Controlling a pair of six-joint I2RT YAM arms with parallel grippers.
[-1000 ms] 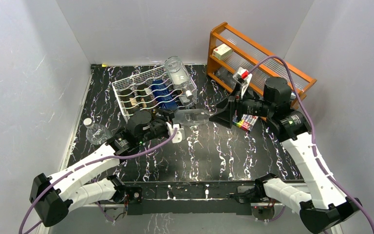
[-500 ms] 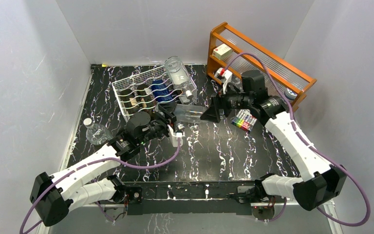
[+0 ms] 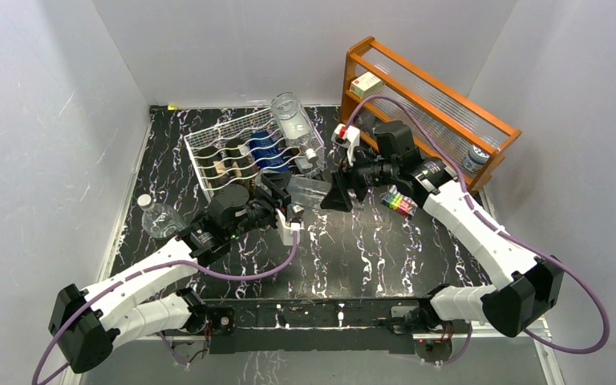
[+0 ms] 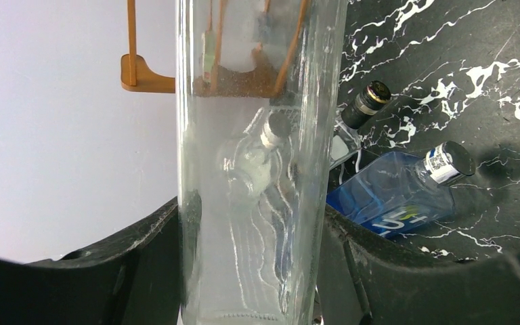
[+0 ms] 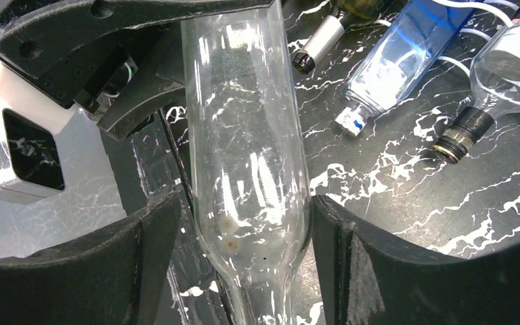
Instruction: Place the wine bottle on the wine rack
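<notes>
Both my left fingers (image 4: 142, 271) press the clear body of the wine bottle (image 4: 250, 203), gripping it and holding it off the bench (image 3: 369, 249), just in front of the wine rack (image 3: 208, 148). My right fingers (image 5: 128, 271) straddle the same bottle near its shoulder, very close on both sides. Whether they press the glass or stand just apart from it I cannot tell. That is the risk as I judge it. If one side lets go before the other has a firm hold, the smooth glass could slide and the bottle drop to the bench. If both squeeze while the arms pull differently, it may twist out of the grip. Swinging it toward the rack could also knock the blue bottle (image 4: 393, 196) lying there, or the big clear bottle (image 3: 293, 120) on top. The neck and mouth are cut off in the right wrist view, the base in the left. From above the glass nearly vanishes against the marbled bench, and I cannot make out which cradle is free.
</notes>
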